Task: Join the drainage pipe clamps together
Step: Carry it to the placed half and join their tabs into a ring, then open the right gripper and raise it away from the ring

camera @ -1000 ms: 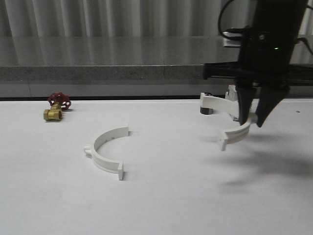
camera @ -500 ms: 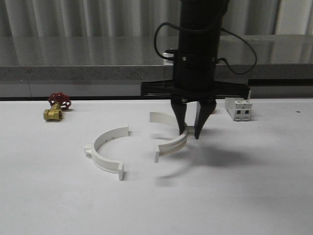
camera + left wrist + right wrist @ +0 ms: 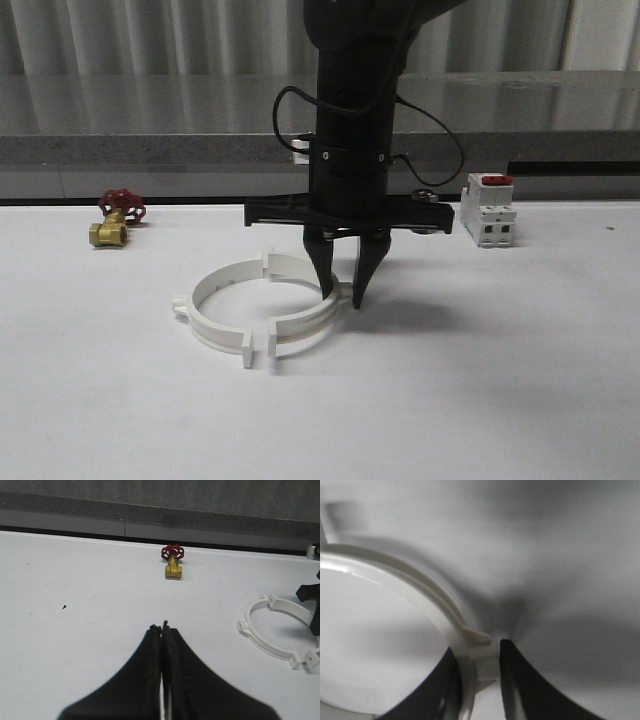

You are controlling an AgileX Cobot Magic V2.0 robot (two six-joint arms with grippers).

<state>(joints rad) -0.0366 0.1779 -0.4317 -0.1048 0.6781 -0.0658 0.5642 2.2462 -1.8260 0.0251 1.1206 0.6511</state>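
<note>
Two white drainage pipe clamps lie on the white table as a nearly closed ring. The left half (image 3: 205,305) rests free. My right gripper (image 3: 342,300) points straight down and is shut on the right half (image 3: 308,325) at its outer tab. The halves' end flanges (image 3: 260,350) face each other at front and back with a thin gap. In the right wrist view the gripper (image 3: 479,649) straddles the curved band and tab (image 3: 470,640). My left gripper (image 3: 163,626) is shut with nothing in it, hovering over bare table, and the ring (image 3: 275,632) lies off to its side.
A brass valve with a red handwheel (image 3: 117,220) sits at the back left. A white circuit breaker with a red switch (image 3: 490,212) stands at the back right. A grey ledge (image 3: 150,150) runs along the table's far edge.
My right gripper has carried its clamp half leftward across the table, from beside the circuit breaker to the resting half, so the two now form a ring.
</note>
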